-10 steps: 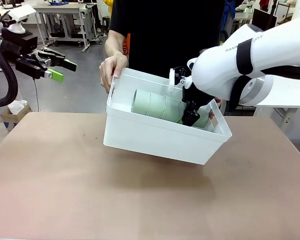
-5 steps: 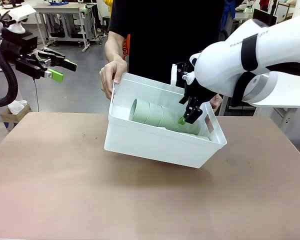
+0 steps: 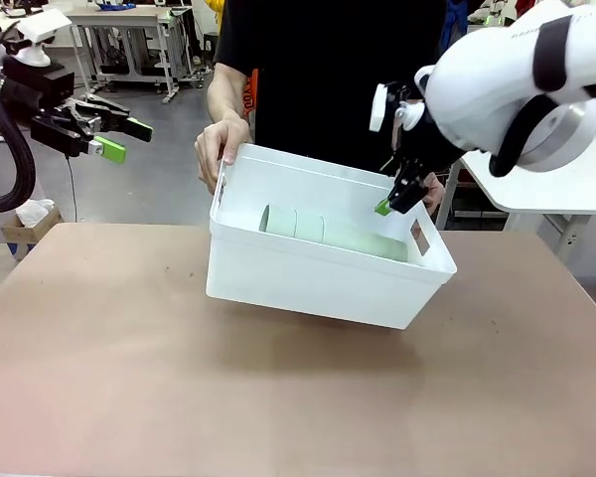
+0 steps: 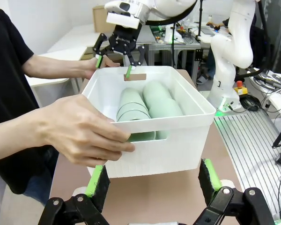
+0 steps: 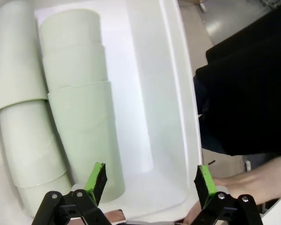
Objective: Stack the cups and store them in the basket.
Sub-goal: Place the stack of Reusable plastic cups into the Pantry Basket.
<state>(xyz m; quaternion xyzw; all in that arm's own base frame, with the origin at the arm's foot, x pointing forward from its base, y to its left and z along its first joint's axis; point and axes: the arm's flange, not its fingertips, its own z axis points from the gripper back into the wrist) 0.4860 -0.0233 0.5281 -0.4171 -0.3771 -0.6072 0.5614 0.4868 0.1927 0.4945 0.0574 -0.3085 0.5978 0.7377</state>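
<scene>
The white basket (image 3: 308, 273) is held tilted above the table by a person's hands (image 3: 221, 149) at both ends. Inside lie two stacks of mint-green cups (image 3: 323, 234) on their sides, seen also as cups (image 4: 147, 103) in the left wrist view and cups (image 5: 79, 108) in the right wrist view. My right gripper (image 3: 395, 194) hangs open just above the basket's right end, empty. My left gripper (image 3: 119, 137) is open and empty, far left, high above the table edge. Its fingers (image 4: 98, 180) frame the basket (image 4: 178, 140).
The brown table (image 3: 129, 378) spreads bare in front of the basket. The person in black (image 3: 328, 70) stands right behind the basket. Work benches and a cardboard box (image 3: 25, 229) lie beyond the table's left side.
My right gripper has risen out of the basket, leaving the cups lying inside, and now hangs above the right rim. The left arm has not moved.
</scene>
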